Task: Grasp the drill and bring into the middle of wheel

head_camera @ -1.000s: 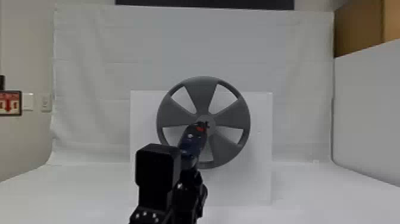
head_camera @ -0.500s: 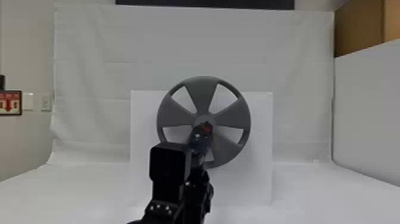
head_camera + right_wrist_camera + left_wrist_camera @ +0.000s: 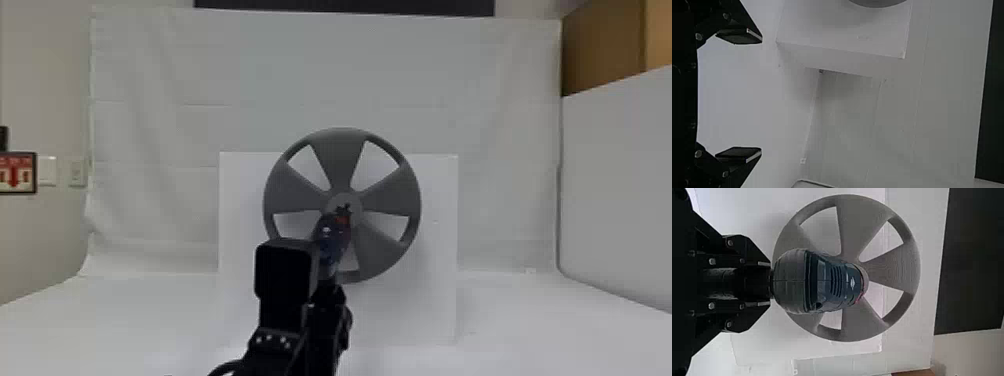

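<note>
1. Here's the left gripper (image 3: 327, 292), fingers drawn close together and clamped on the drill (image 3: 331, 245)!
2. The drill's front end lines up over the hub of the grey wheel (image 3: 390, 192); contact, I can't tell.
3. Over in the right wrist view, the right gripper (image 3: 759, 95) stands wide apart, holding nothing.

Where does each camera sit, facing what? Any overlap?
Head view: robot's head, forward and down at round grey spoked wheel and dark blue drill; black left arm shows.
Left wrist view: on that wrist, past the drill to the wheel; left gripper holds the drill.
Right wrist view: on that wrist, at a white box; open right gripper shows.
Shared, head and left wrist: wheel, drill.
</note>
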You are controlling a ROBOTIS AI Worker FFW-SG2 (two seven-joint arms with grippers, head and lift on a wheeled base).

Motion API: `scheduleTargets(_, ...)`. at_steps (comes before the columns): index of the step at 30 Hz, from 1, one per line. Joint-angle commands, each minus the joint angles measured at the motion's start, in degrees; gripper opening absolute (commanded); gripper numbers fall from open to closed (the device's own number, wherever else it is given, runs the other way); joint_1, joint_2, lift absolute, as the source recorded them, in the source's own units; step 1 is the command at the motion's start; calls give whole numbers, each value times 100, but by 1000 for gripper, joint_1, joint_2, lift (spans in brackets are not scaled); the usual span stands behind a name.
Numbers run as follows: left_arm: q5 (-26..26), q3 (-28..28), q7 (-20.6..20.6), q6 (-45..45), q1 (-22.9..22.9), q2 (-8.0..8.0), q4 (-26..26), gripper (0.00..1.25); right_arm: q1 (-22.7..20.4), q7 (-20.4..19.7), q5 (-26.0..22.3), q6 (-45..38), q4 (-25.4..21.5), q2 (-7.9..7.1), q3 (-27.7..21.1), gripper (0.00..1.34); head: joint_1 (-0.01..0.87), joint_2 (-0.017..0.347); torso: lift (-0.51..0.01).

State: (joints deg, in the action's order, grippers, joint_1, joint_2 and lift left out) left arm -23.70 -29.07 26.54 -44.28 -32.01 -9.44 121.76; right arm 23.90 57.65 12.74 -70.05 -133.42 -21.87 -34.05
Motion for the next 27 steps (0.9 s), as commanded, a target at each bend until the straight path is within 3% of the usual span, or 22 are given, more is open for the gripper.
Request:
scheduleTargets(1,49,15,0,34,-42,12,-91,40,0,0,0,-8,0,-1,13,1057,0,0,-406)
scheduleTargets(27,58,-73,0,87,-156,56,-214,40,0,0,0,-8,9,-1,21,1057,0,0,-406)
